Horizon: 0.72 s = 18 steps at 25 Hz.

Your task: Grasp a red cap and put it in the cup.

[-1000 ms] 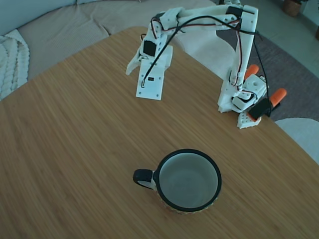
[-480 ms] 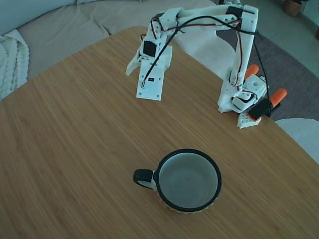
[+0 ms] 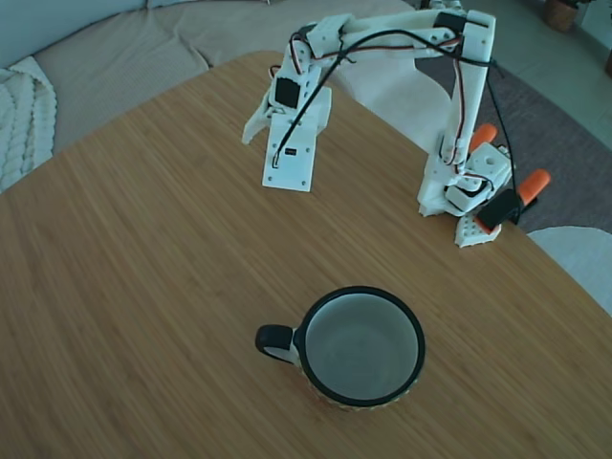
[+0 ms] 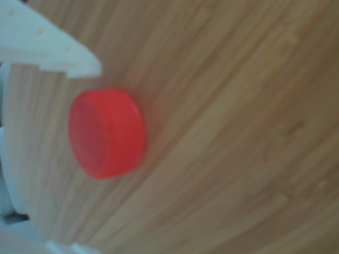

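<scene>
The red cap (image 4: 107, 132) lies on the wooden table in the other view, close up and blurred. It sits between the white fingers (image 4: 50, 45) of my gripper (image 4: 79, 159), with a gap on each side. The gripper (image 3: 270, 158) is open and lowered to the table at the far side in the fixed view, where the cap is hidden behind it. The cup (image 3: 363, 291), a mug with a black rim and handle, stands upright near the front of the table, well apart from the gripper. Its pale inside holds nothing.
My arm's base (image 3: 469, 196) is clamped at the table's right edge with orange clamp handles (image 3: 532, 184). A sofa (image 3: 115, 48) with a knitted blanket (image 3: 21, 115) lies beyond the table's far left edge. Bare wood (image 3: 143, 287) spreads between gripper and mug.
</scene>
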Tool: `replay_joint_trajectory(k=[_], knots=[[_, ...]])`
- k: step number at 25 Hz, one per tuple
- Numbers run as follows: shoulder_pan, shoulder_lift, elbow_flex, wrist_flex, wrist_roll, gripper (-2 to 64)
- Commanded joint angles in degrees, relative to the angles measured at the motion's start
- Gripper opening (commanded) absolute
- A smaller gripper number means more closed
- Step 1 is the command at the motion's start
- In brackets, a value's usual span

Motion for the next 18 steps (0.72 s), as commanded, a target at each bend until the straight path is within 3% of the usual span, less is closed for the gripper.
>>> replay_joint_trajectory(k=[1,18], knots=[[-0.09,0.44,-0.97,0.44,-0.26,42.1],[1.14,0.44,-0.09,0.53,-0.26,42.0]])
